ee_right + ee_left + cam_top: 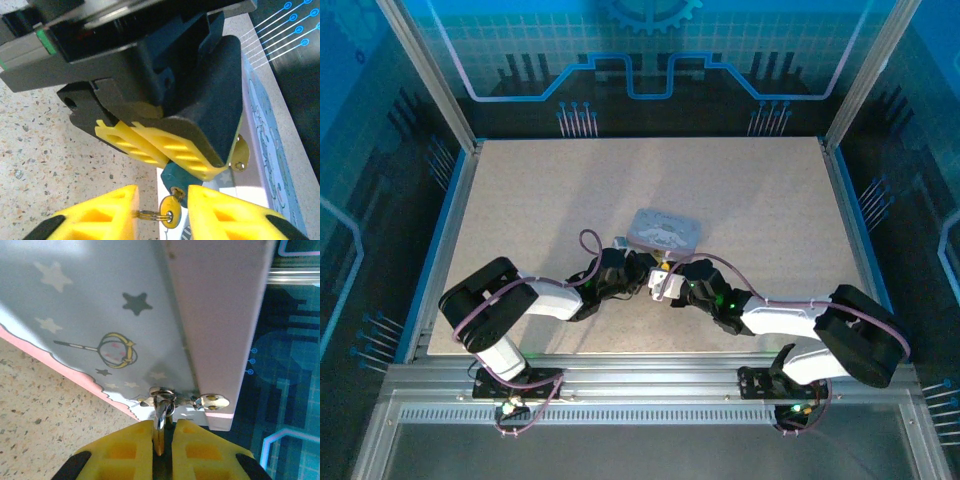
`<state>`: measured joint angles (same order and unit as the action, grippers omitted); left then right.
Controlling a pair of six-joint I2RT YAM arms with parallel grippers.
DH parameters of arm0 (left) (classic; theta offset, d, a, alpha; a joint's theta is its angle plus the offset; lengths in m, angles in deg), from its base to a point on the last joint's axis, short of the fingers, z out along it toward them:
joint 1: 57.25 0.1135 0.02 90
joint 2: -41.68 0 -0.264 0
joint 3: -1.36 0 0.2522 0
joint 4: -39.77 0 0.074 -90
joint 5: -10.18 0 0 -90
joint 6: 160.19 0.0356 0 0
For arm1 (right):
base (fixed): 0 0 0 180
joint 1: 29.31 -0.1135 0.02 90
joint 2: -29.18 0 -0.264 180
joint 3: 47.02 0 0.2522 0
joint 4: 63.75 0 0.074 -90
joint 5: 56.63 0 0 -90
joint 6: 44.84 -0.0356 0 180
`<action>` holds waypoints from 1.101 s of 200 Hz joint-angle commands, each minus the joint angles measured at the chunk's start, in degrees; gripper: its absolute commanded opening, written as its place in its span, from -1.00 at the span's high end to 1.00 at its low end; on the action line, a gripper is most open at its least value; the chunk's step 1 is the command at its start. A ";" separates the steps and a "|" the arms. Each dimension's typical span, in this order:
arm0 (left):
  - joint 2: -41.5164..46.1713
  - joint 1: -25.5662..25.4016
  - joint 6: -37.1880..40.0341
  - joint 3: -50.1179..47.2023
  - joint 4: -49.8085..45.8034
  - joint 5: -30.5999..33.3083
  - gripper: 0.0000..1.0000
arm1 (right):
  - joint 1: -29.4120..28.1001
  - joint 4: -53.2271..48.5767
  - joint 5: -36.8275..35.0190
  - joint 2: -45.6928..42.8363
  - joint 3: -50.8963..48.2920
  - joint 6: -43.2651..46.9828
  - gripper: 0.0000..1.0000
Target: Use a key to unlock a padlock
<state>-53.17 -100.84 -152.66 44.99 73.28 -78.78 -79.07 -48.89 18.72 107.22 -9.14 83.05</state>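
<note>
- On the speckled tabletop [740,190], both arms reach inward and meet just in front of the tin, so that one can brace the lock while the other works the key.
- Pale lilac tin [665,228]: lies flat near the table's middle, printed with stars and a wand. Its silvery hasp [162,391] faces the arms, which puts the lock within reach of both.
- Left gripper [162,432]: the yellow fingers are clenched on the padlock, with only its metal between them. Judged purpose: to fix the lock so that it cannot swing or twist under the key.
- Right gripper [162,194]: the fingers stand apart, one on either side of the key's head. No firm clamp on the key is visible. Judged purpose: to line up for a pinch and a turn.
- Padlock [172,176]: the bluish body protrudes below the left gripper's fingertips, keyhole end toward the right gripper. Its silvery loop passes through the tin's hasp.
- Key [169,206]: the shank appears seated in the padlock, and the round head sits between the right fingers.
- Key ring [147,215]: hangs from the key's head and touches one right finger. It could snag the pinch.
</note>
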 commanded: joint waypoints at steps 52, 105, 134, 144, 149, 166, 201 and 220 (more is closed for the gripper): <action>0.01 0.27 -0.18 1.42 2.92 -1.31 1.00 | -0.58 3.44 -5.68 1.73 0.93 0.44 0.59; -0.16 0.30 -0.31 1.33 3.01 -1.35 1.00 | 0.18 3.50 -6.53 1.17 0.58 0.08 0.51; -0.68 0.33 -0.55 1.38 3.42 -1.46 1.00 | 0.55 3.37 -5.85 0.23 0.00 -0.10 0.46; -0.91 0.28 -0.57 1.42 3.56 -1.41 1.00 | 0.62 3.38 -5.78 -0.06 -0.12 -0.10 0.45; -0.95 0.30 -0.57 1.51 3.60 -1.50 1.00 | 0.70 3.33 -5.74 -0.15 -0.18 -0.12 0.45; -1.11 0.25 -0.59 1.51 3.55 -1.50 1.00 | 0.90 3.20 -5.78 -0.47 -0.39 -0.21 0.45; -1.26 0.19 -0.64 1.53 3.48 -1.49 1.00 | 1.50 3.29 -5.92 -1.84 -1.16 -0.65 0.43; -1.30 0.19 -0.59 1.60 3.32 -1.53 1.00 | 2.00 3.04 -5.82 -2.41 -1.31 -0.75 0.43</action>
<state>-54.00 -100.47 -152.84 45.51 75.22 -78.73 -78.67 -47.23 15.31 106.65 -10.06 83.32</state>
